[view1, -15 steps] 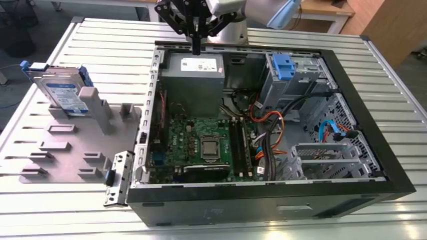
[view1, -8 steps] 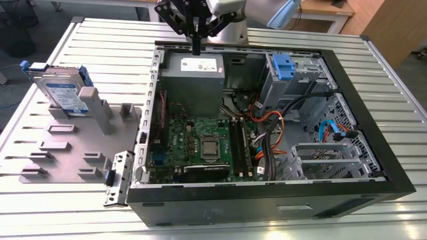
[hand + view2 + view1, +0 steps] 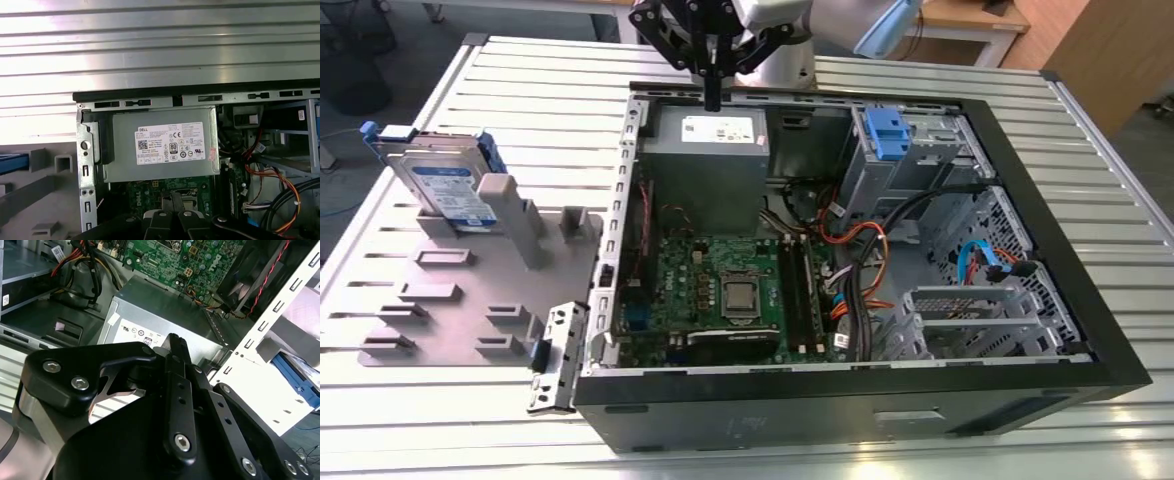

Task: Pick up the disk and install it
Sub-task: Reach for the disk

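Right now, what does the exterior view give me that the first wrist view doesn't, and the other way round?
Exterior view: the disk standing in the grey fixture at that view's left, outside the open computer case, and the shut, empty hand hanging over the power supply, away from the disk. First wrist view: the power supply's white label face-on. Both: power supply, motherboard and the hand.

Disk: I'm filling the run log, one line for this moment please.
gripper shut, empty | above power supply | disk in fixture, untouched
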`<act>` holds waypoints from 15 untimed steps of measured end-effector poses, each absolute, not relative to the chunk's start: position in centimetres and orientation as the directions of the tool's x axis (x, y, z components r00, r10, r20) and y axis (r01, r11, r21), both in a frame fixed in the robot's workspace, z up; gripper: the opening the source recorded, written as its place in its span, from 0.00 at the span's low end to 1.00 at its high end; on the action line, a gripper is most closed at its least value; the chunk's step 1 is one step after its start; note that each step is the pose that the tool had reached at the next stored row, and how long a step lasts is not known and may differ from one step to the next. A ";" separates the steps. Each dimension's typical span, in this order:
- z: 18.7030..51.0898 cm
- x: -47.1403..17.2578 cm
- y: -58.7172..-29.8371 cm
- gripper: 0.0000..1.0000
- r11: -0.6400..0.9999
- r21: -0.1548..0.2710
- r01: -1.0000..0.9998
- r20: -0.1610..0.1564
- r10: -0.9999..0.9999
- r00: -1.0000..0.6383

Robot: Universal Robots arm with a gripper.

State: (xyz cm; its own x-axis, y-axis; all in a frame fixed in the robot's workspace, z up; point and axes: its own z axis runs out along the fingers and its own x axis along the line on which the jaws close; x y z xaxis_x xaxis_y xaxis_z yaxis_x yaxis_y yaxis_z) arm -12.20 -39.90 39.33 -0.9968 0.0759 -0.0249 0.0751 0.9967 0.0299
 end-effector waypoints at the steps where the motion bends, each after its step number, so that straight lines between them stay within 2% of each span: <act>1: 39.3 -12.2 -39.9 0.11 0.997 0.029 0.075 -0.025 0.076 -0.997; 15: 39.3 -12.2 -39.9 0.11 0.997 0.018 0.075 -0.025 0.076 -0.997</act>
State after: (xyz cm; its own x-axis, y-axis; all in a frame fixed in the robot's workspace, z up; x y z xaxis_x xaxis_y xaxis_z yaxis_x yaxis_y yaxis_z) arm -12.22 -39.89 39.33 -0.9968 0.0756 -0.0253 0.0752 0.9970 0.0184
